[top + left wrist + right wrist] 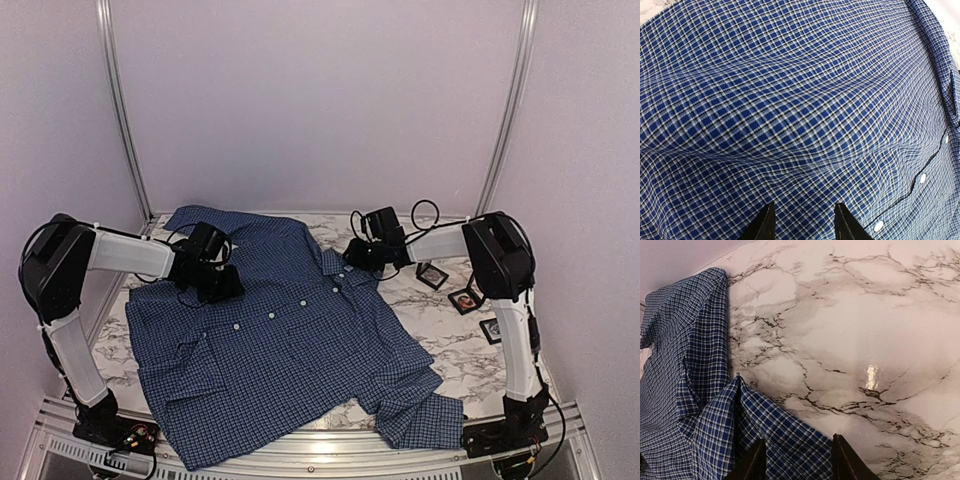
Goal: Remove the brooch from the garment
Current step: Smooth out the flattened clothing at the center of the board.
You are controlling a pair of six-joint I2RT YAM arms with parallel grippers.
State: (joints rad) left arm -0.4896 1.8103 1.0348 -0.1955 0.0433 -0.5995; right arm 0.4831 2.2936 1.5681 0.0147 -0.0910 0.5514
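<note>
The garment, a dark blue checked shirt with white buttons, lies spread flat on the marble table. The brooch is not visible in any view. My left gripper is low over the shirt's lower front. In the left wrist view it is open, with only checked cloth between the fingertips and buttons at the right. My right gripper is at the collar. In the right wrist view it is open, over the collar's edge, where the cloth meets bare marble.
Three small black-framed pieces lie on the marble to the right of the shirt. White walls with metal posts close in the back and sides. The table's front rail runs between the arm bases.
</note>
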